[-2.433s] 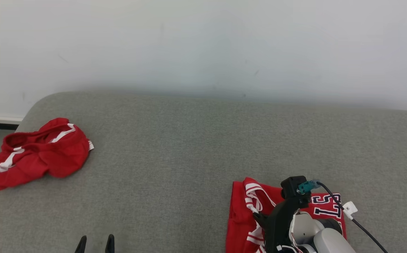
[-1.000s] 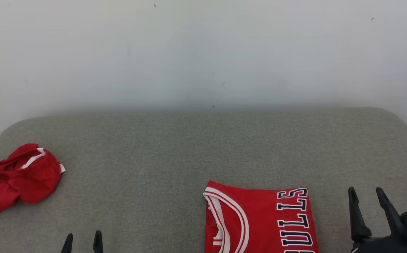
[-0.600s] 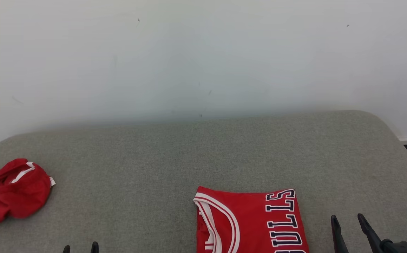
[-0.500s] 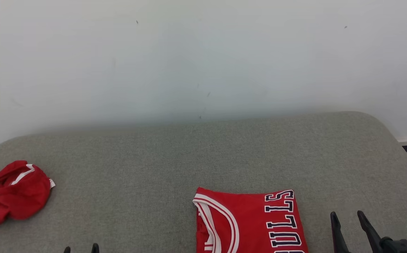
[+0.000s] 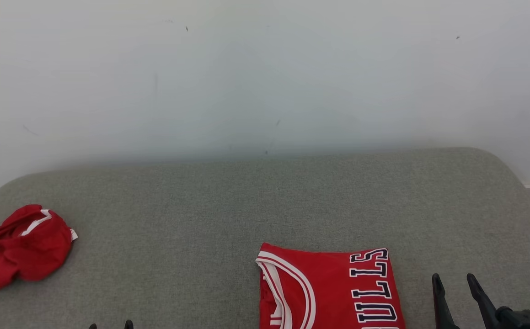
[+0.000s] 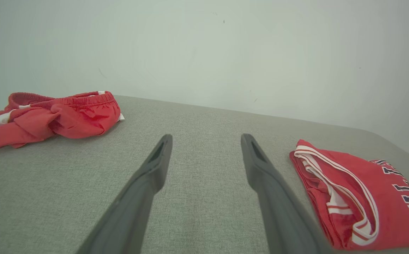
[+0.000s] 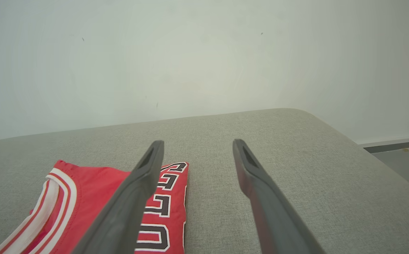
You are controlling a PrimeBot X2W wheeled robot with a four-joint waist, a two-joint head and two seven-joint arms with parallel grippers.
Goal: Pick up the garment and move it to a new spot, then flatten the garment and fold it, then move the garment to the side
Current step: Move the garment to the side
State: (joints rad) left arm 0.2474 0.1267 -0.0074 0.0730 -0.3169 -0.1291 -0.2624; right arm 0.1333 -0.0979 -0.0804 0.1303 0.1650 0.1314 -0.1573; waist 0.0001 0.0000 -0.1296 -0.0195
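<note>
Versus the earlier frame: right claw [image 5: 453, 277] is off the folded jersey [image 5: 329, 292], now at lower right just beside it, fingers spread, empty. Left claw [image 5: 110, 324] also spread and empty, at bottom left edge. Jersey lies flat at bottom centre-right of the grey cushion [image 5: 246, 205], with "ULLS" legible; crumpled red shorts [image 5: 18, 249] at far left.

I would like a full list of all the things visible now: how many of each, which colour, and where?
jersey: one, red with white trim and dark letters, folded, near right part of the cushion.
shorts: one, red with white stripes, crumpled, left end of the cushion.
cushion: one, grey, across the foreground.
wall: one, white, behind the cushion.
floor: grey strip beyond the cushion's right end.
left gripper: one, dark fingers, open, between shorts and jersey.
right gripper: one, dark fingers, open, right of the jersey.
</note>
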